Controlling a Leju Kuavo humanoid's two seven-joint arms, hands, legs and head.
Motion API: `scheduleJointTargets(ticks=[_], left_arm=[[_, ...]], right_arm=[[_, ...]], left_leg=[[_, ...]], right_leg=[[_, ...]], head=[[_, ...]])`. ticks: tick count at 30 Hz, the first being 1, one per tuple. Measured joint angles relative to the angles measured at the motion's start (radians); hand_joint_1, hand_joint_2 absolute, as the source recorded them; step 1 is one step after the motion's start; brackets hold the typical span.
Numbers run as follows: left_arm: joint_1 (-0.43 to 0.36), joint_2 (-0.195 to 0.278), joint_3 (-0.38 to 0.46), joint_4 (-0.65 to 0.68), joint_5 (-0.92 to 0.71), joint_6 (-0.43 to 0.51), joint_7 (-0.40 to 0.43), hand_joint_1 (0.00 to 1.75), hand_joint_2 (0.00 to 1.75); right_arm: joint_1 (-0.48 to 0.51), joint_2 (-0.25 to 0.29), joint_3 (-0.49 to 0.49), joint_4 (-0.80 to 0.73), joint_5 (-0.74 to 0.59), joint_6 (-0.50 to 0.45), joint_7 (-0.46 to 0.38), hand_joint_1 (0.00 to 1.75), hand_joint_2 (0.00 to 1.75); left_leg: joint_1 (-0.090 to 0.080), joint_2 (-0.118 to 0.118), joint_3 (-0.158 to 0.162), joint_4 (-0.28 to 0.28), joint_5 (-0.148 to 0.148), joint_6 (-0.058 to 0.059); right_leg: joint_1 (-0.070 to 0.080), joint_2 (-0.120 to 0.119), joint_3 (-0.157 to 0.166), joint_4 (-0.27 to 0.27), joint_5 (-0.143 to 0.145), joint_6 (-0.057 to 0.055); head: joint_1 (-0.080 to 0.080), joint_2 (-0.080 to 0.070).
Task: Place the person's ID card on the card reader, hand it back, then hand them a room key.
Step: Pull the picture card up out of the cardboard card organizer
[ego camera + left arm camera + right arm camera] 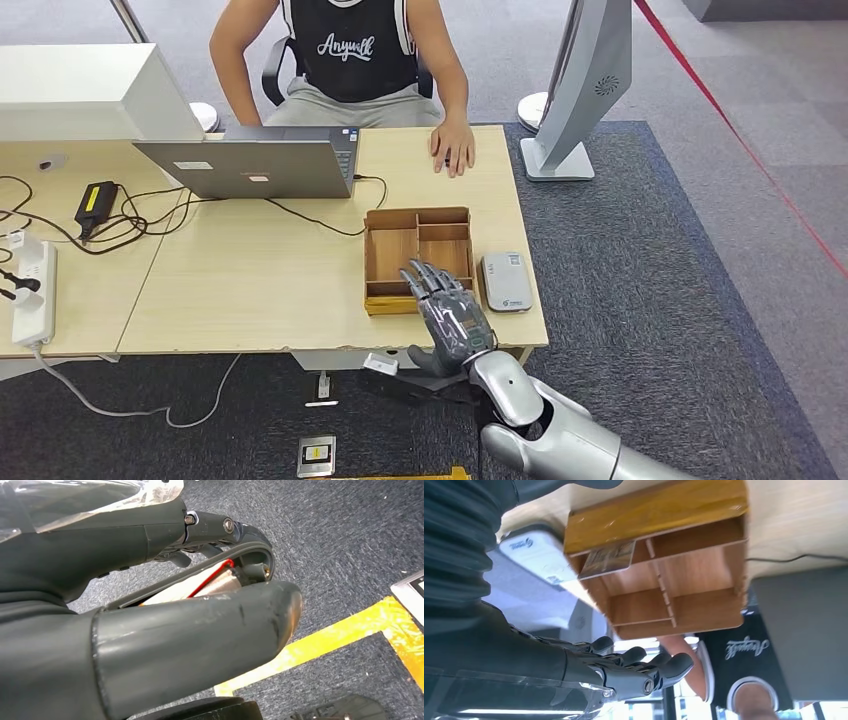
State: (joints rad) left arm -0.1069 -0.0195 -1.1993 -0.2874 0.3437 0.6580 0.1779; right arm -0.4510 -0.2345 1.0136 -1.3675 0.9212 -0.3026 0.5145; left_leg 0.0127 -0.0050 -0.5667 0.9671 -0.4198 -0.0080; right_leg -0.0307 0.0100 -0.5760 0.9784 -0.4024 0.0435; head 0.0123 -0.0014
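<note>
Your right hand [450,312] hovers with fingers apart and empty over the tray [392,262]; reach carelessly for the card [607,560] and you'll shove the tray into the reader [506,281].

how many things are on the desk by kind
laptop: 1
wooden tray: 1
card reader: 1
card in the tray: 1
power strip: 1
black power adapter: 1
white box: 1
total: 7
</note>
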Motion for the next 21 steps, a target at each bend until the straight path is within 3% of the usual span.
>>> scheduleJointTargets(ticks=[21], left_arm=[[-0.001,-0.001,-0.002,0.000,0.007,0.001,-0.001,0.00,0.00]], right_arm=[[0.003,0.013,-0.080,0.049,0.133,-0.066,0.066,0.00,1.75]], left_leg=[[0.000,0.000,0.000,0.000,0.000,0.000]], right_leg=[[0.000,0.000,0.000,0.000,0.000,0.000]], head=[[0.000,0.000]])
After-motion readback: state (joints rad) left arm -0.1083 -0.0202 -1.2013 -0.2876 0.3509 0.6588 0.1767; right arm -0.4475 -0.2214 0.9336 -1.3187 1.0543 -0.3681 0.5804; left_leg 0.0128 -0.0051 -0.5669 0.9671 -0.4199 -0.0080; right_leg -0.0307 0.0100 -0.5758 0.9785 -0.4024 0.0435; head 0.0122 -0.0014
